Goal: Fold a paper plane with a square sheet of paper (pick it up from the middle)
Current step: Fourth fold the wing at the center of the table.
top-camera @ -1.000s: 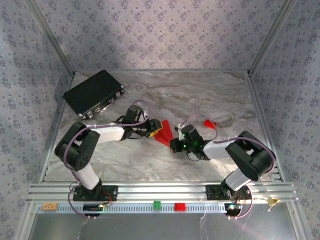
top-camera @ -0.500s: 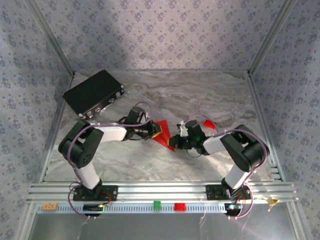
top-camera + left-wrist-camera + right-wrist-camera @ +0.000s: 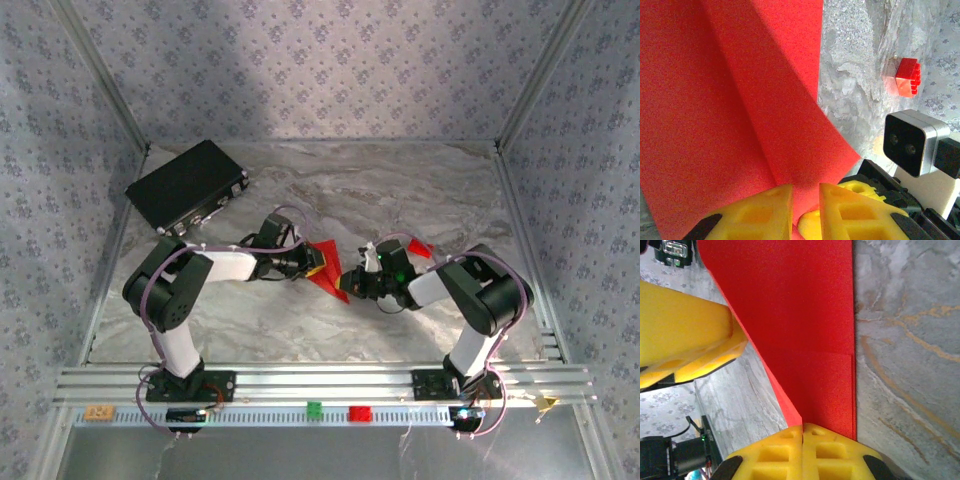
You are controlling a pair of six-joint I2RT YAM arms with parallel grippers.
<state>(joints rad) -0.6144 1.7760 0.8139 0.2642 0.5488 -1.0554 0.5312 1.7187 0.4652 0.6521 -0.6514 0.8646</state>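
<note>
The right hand (image 3: pixel 802 434) had slid in closer, jaws clamped tight on one edge of the paper (image 3: pixel 805 320). And the left hand (image 3: pixel 806 196) was still closing over the creased end, pads nearly together! So the half-folded paper was held by the right hand alone over mid-worktop (image 3: pixel 400 190), secured, I'd judge, for the next fold.

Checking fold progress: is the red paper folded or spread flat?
Folded. The red paper shows a long crease in the left wrist view, an overlapping layer edge in the right wrist view.
</note>
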